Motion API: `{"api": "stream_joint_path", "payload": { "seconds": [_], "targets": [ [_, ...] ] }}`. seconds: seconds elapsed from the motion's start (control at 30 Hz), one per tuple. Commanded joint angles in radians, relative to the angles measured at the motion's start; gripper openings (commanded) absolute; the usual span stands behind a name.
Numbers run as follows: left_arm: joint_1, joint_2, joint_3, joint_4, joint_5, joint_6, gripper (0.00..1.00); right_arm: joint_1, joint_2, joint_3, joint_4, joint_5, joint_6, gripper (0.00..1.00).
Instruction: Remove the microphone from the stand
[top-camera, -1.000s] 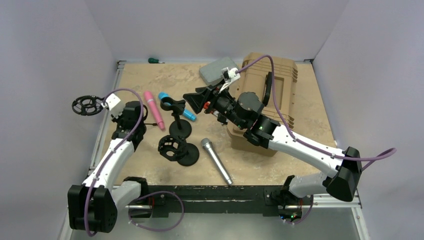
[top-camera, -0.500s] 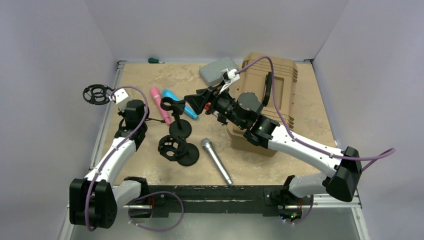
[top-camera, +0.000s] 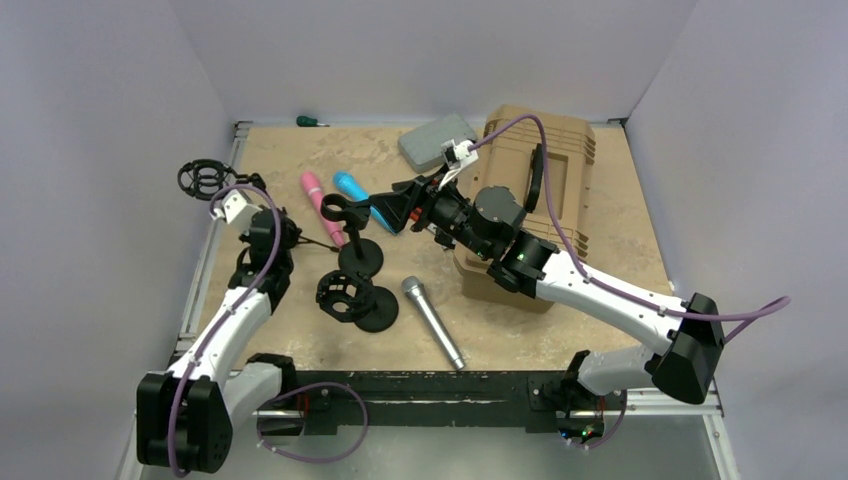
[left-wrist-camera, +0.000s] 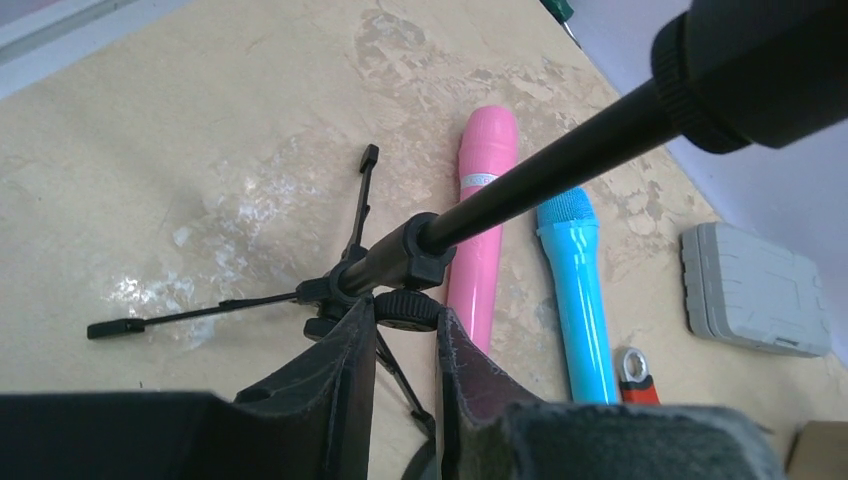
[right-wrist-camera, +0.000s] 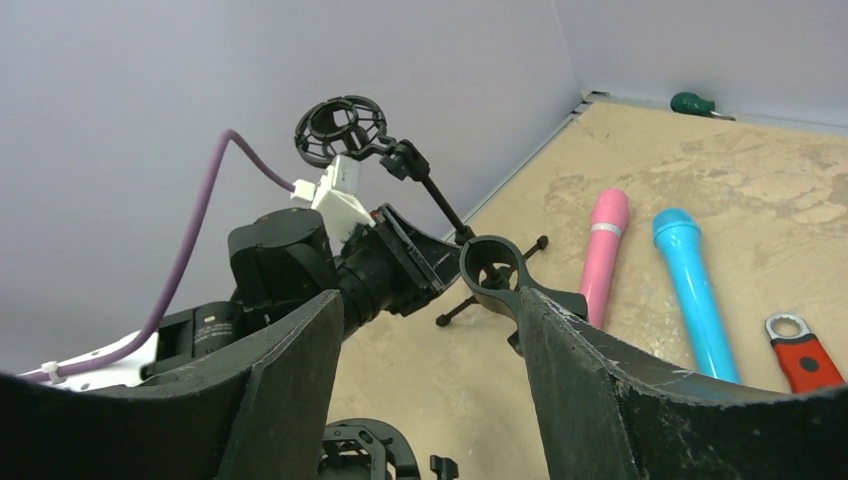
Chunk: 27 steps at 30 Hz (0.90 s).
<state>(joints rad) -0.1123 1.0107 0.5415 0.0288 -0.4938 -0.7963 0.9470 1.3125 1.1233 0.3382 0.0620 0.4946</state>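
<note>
My left gripper (top-camera: 287, 240) is shut on the hub of a thin black tripod stand (left-wrist-camera: 405, 268). It holds the stand tilted, with its empty shock mount (top-camera: 205, 178) up by the left wall. A pink microphone (top-camera: 322, 205) and a blue microphone (top-camera: 360, 197) lie side by side on the table; both also show in the left wrist view, pink (left-wrist-camera: 480, 220) and blue (left-wrist-camera: 578, 290). A silver microphone (top-camera: 432, 322) lies near the front. My right gripper (top-camera: 395, 213) is open, next to the empty clip (right-wrist-camera: 495, 272) of a round-base stand (top-camera: 360, 258).
A second round-base stand with a shock mount (top-camera: 348, 293) sits in front. A tan case (top-camera: 540, 190) lies under my right arm, with a grey box (top-camera: 437, 140) to the left of its back part. A red-handled wrench (right-wrist-camera: 800, 358) lies by the blue microphone. A green screwdriver (top-camera: 310, 121) is at the back wall.
My left arm has swung the tripod stand, so its shock mount moved up and to the right. The pink and blue microphones have shifted toward the back. My right gripper stayed by the clip.
</note>
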Motion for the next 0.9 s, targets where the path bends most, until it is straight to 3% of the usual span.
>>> {"api": "stream_joint_path", "payload": {
  "seconds": [0.0,0.07,0.23,0.4,0.6,0.73,0.87],
  "targets": [
    [-0.017,-0.042,-0.044,-0.131,0.074,-0.138,0.14,-0.005,-0.035,-0.007,0.050,-0.007,0.009,0.64],
    [-0.017,-0.056,-0.050,-0.121,0.074,-0.135,0.22,-0.005,-0.033,-0.006,0.050,-0.012,0.011,0.64],
    [-0.017,-0.097,-0.037,-0.160,0.059,-0.099,0.54,-0.005,-0.035,-0.009,0.048,-0.016,0.011,0.64],
    [-0.017,-0.180,-0.036,-0.211,0.081,-0.067,0.60,-0.005,-0.037,-0.017,0.054,-0.019,0.011,0.64],
    [-0.017,-0.396,-0.116,-0.280,0.022,-0.154,0.63,-0.005,-0.039,-0.023,0.056,-0.028,0.012,0.64],
    [-0.014,-0.560,-0.236,-0.203,-0.031,-0.287,0.75,-0.005,-0.042,-0.032,0.057,-0.023,0.009,0.64],
    [0.009,-0.578,-0.277,-0.107,-0.031,-0.367,0.79,-0.007,-0.048,-0.042,0.061,-0.024,0.009,0.64]
  ]
}}
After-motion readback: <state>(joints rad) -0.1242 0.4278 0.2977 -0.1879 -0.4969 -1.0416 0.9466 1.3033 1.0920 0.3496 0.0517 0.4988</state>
